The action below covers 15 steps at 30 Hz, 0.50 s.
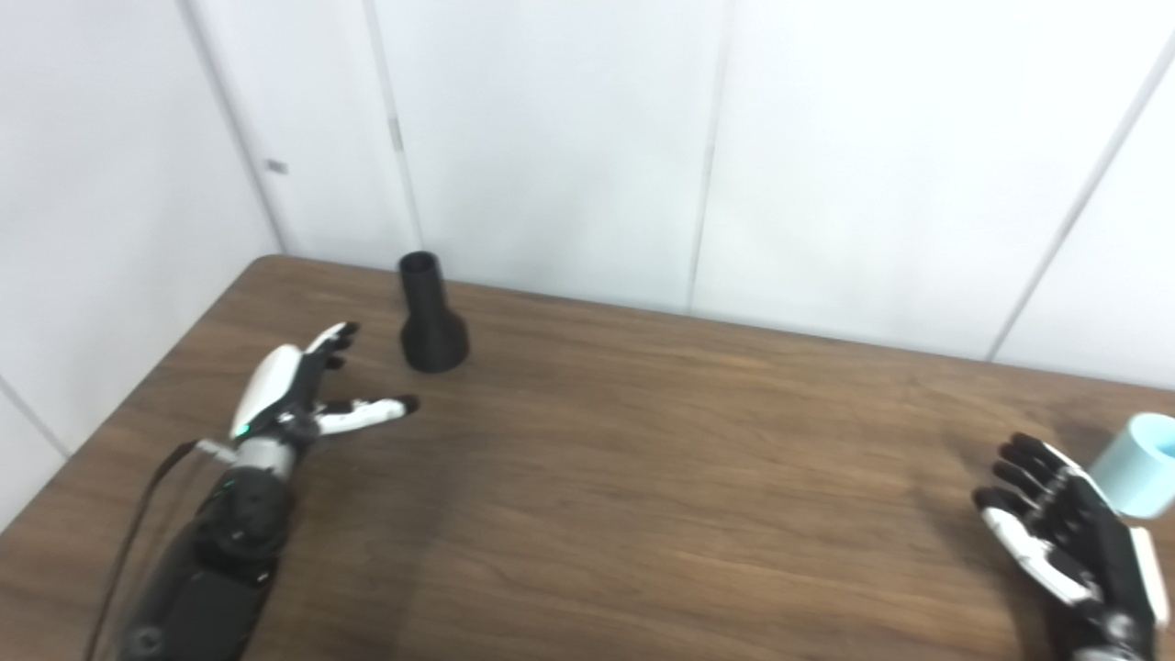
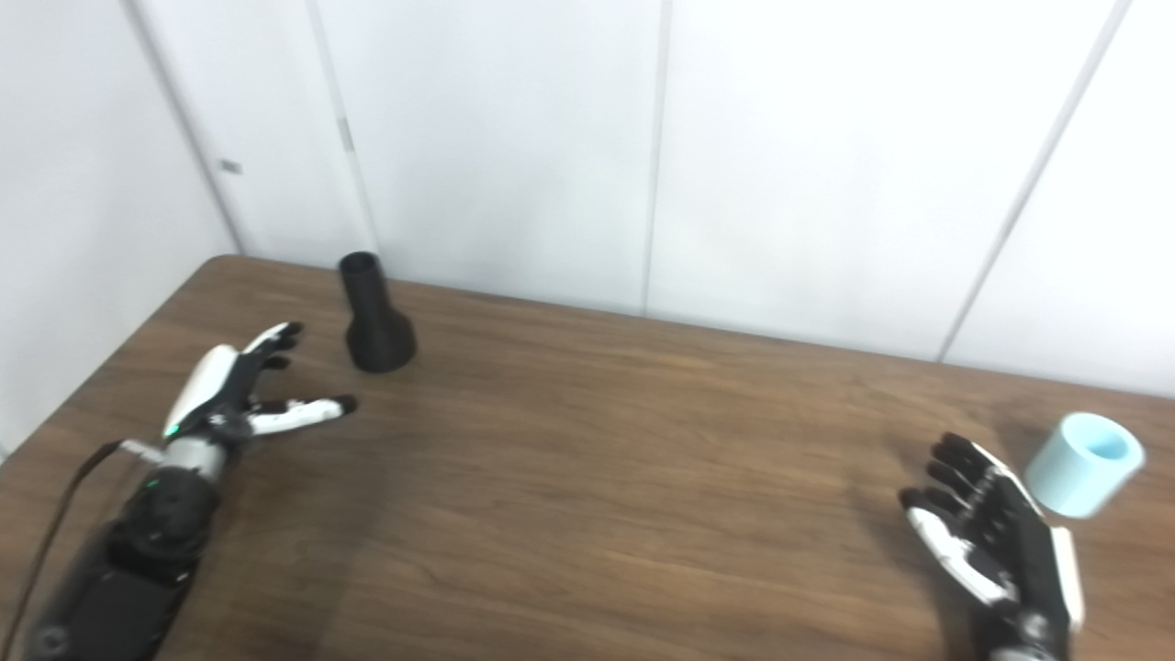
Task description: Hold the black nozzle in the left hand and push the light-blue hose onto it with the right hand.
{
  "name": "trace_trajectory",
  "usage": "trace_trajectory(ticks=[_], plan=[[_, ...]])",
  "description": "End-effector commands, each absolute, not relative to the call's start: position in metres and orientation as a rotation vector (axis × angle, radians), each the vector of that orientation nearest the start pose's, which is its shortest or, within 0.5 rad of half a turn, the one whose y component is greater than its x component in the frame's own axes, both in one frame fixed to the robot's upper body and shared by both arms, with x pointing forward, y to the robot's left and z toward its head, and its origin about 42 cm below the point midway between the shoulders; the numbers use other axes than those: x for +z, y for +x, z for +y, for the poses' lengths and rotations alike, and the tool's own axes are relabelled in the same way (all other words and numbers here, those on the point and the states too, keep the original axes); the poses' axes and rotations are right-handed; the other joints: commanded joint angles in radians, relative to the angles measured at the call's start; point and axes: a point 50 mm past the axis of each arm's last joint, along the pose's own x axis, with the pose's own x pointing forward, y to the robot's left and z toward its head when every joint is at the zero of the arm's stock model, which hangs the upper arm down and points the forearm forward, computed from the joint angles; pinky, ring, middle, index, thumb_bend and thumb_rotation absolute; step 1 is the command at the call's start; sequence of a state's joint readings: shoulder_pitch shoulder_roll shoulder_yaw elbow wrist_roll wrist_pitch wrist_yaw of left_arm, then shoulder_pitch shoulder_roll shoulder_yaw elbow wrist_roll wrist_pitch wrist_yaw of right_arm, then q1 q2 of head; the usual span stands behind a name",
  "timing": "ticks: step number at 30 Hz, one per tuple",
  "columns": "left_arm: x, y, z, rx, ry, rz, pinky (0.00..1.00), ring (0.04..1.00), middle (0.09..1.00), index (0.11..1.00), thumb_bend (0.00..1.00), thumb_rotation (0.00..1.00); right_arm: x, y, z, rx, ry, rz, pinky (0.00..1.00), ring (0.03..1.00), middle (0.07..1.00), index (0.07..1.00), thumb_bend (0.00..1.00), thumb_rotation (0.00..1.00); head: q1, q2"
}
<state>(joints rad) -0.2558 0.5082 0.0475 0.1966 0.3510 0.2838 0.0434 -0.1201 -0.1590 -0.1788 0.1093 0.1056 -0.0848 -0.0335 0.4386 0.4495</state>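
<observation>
near the black nozzle [image 1: 430, 317], left hand [image 1: 298, 390] spread empty.

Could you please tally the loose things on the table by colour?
Black: 1, the nozzle, standing upright near the left robot hand.
Light blue: 1, the hose piece, beside the right robot hand.
Total: 2, neither held.

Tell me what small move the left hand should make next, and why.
Probably ease the left hand forward toward the black nozzle: it is open, fingers spread, short of the nozzle, which stands upright and untouched on the table.
</observation>
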Motion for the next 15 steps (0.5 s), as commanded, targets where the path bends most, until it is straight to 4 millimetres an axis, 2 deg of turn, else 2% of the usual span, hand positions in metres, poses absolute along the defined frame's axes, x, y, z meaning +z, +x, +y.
trace_trajectory(ticks=[1, 4, 7, 9, 13, 15], plan=[[0.167, 0.369, 0.395, 0.262, 0.824, 0.213, 0.75, 0.848, 0.905, 0.916, 1.0, 0.41, 0.117, 0.316, -0.321, -0.194, -0.036, -0.107, 0.66, 0.739, 0.746, 0.714, 0.29, 0.11, 0.006, 0.0], [0.173, 0.379, 0.389, 0.266, 0.834, 0.219, 0.72, 0.833, 0.891, 0.899, 1.0, 0.38, 0.118, 0.318, -0.326, -0.185, -0.076, -0.121, 0.55, 0.667, 0.686, 0.648, 0.35, 0.28, 0.031, -0.006], [0.182, 0.394, 0.389, 0.276, 0.863, 0.225, 0.69, 0.812, 0.872, 0.882, 1.0, 0.38, 0.118, 0.318, -0.327, -0.244, -0.142, -0.083, 0.48, 0.613, 0.639, 0.596, 0.42, 0.41, 0.044, -0.009], [0.189, 0.403, 0.389, 0.285, 0.902, 0.225, 0.67, 0.8, 0.864, 0.87, 1.0, 0.38, 0.119, 0.317, -0.327, -0.26, -0.16, -0.067, 0.48, 0.612, 0.637, 0.591, 0.44, 0.44, 0.051, -0.012], [0.19, 0.414, 0.392, 0.304, 0.978, 0.256, 0.66, 0.802, 0.869, 0.864, 1.0, 0.38, 0.119, 0.317, -0.327, -0.259, -0.164, -0.069, 0.49, 0.621, 0.645, 0.598, 0.51, 0.51, 0.061, -0.017], [0.19, 0.417, 0.391, 0.305, 0.998, 0.274, 0.72, 0.824, 0.875, 0.864, 1.0, 0.37, 0.119, 0.316, -0.327, -0.259, -0.171, -0.067, 0.49, 0.628, 0.651, 0.602, 0.54, 0.53, 0.064, -0.018]])
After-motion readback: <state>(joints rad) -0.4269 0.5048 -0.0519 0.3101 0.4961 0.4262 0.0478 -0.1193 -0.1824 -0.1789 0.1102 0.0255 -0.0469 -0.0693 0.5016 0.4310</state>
